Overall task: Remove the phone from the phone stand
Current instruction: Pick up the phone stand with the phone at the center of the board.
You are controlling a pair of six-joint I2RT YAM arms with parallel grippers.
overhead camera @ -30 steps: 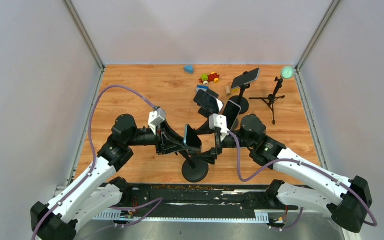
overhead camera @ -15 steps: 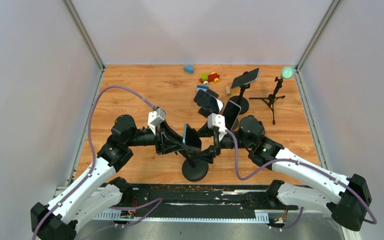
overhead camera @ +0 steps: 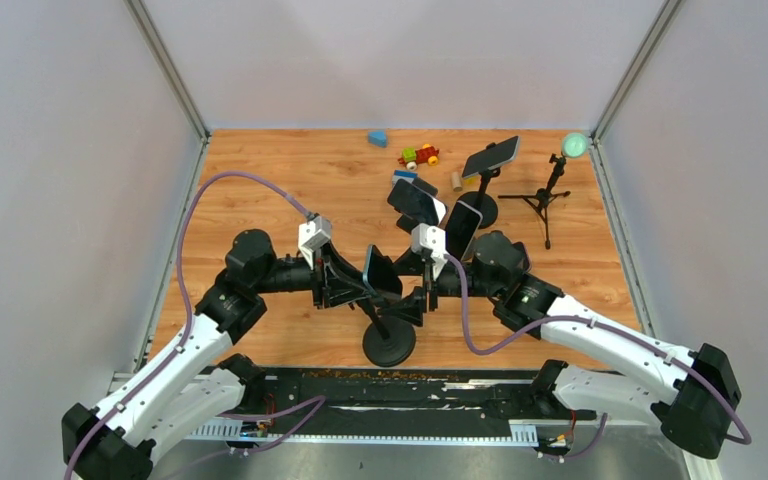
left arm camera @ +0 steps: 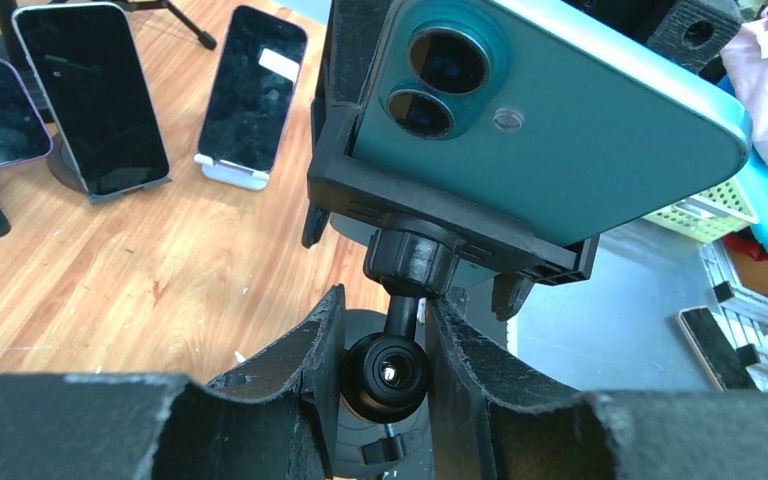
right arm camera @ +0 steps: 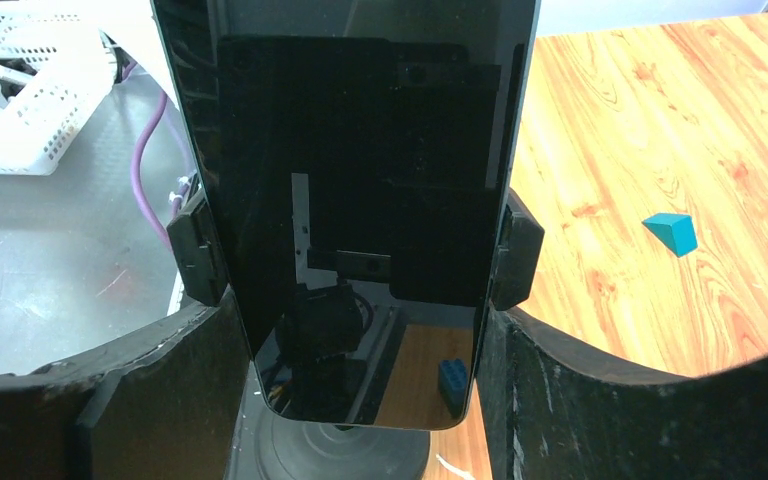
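Left fingers (left arm camera: 305,375) clamp the stand (left arm camera: 388,366); right fingers (right arm camera: 175,390) seemingly grip phone (right arm camera: 360,180).

The top external camera sits above and behind the 2 arm bases. From well back it looks down and forward over the whole light-brown wooden table (overhead camera: 260,200).

The left wrist camera sits just behind the left gripper (left arm camera: 387,330). From very near it looks up the black phone stand (left arm camera: 440,215) at the back of the teal slab-shaped phone (left arm camera: 560,110).

The right wrist camera sits just behind the right gripper (right arm camera: 360,310), nearer yet, and faces that phone's dark screen.

The 2 wrist views share 1 phone, seen from opposite faces, and the overhead view holds it mid-table. The overhead and left wrist views also share the dark-screened propped phones (left arm camera: 90,95). The overhead and right wrist views share the small blue wedge block (right arm camera: 672,232).
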